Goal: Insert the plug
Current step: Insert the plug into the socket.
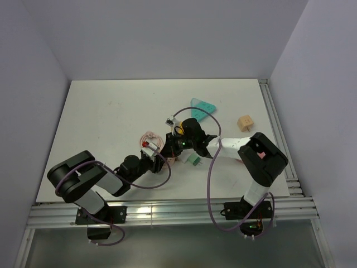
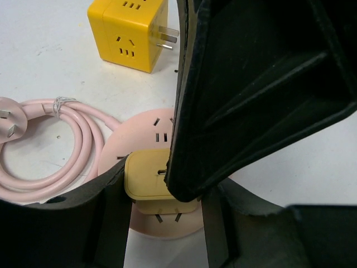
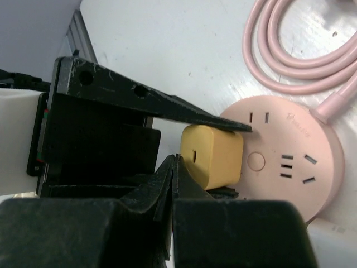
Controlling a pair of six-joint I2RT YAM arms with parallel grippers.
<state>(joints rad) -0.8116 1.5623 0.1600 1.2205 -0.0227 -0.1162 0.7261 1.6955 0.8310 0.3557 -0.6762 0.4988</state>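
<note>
No text legible anywhere, a faint grey mark printed on the pink round socket hub (image 3: 268,139) beside its two-slot outlet, too blurred and small to be read

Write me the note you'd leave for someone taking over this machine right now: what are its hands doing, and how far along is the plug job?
Left hand: shut on the yellow block, held over the pink round socket, prongs hidden.
Right hand: one finger lies against that same block; grip unclear.
The mint-green thing: loose on the table, just right of both hands, in neither.
Done: the yellow plug is gripped and set at the pink socket.
Left: push the plug fully into the pink socket if it isn't yet, then let go.
</note>
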